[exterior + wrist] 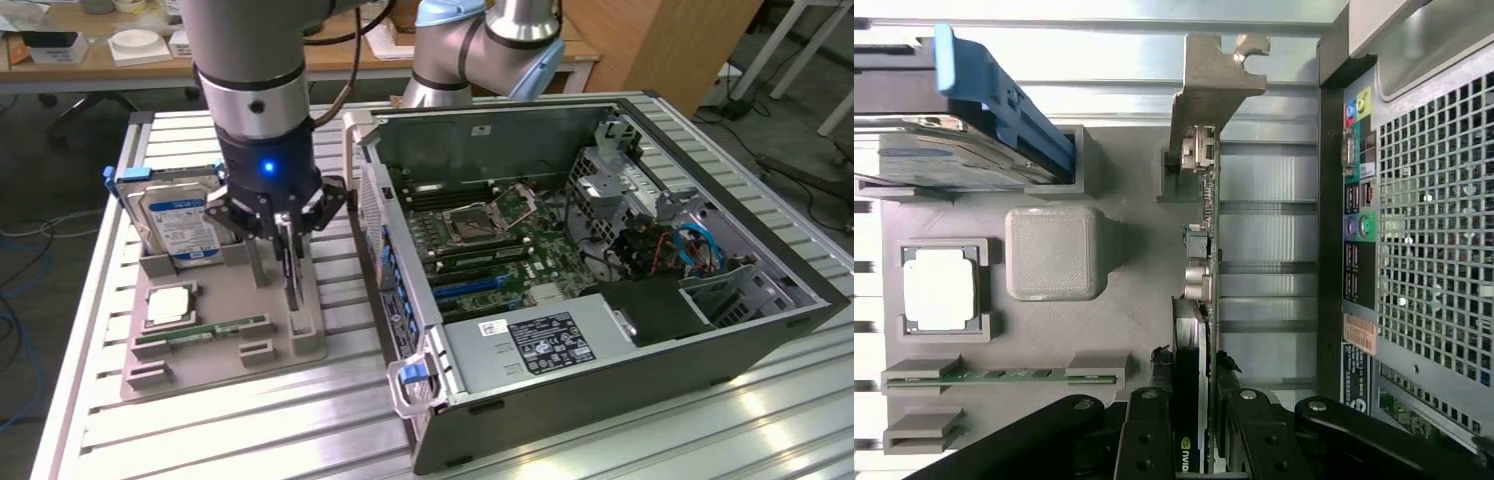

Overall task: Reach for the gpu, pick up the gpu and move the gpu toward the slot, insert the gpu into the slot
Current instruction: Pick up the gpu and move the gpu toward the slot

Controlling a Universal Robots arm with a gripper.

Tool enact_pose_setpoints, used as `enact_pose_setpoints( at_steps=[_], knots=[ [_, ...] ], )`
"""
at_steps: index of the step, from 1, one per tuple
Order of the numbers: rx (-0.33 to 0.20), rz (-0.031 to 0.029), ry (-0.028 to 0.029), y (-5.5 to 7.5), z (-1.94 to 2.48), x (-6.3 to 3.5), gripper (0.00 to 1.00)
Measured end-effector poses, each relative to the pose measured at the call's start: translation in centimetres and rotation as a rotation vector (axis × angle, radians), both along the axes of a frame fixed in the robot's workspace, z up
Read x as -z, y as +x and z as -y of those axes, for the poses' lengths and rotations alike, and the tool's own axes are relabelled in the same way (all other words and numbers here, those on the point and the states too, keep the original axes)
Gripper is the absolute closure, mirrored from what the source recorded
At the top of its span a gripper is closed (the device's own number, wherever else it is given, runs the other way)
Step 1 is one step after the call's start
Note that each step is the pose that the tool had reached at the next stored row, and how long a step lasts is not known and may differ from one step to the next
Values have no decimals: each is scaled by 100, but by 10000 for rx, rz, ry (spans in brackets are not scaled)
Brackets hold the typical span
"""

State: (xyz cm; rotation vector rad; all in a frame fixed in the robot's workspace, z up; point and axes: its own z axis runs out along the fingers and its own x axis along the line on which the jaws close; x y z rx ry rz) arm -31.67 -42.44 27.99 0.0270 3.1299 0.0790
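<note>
we are holding the gpu (1199,250) with the pincer (1192,400) closed narrow on its upper edge, so the reach looks done. the gpu is hanging above the tray (227,300) on the worktop (601,440), already lifted. the case (747,330) is sitting at three o'clock in the exterior view.

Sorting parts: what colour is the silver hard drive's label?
Blue-and-white label; the exterior view shows it best.

Black is seen on the fingers (1152,440), and silver on the bracket of the graphics card (1198,250). The tray (1134,300) is coloured a plain grey, the desk (267,430) a ribbed silver. The hard drive (180,225) is labelled in blue and white; the memory stick (1004,376) is green.
</note>
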Motion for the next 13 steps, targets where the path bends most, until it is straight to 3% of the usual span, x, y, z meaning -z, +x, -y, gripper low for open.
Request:
enact_pose_setpoints(
  at_steps=[13],
  knots=[
    [0,0,0,0,0,-415,74]
  ],
)
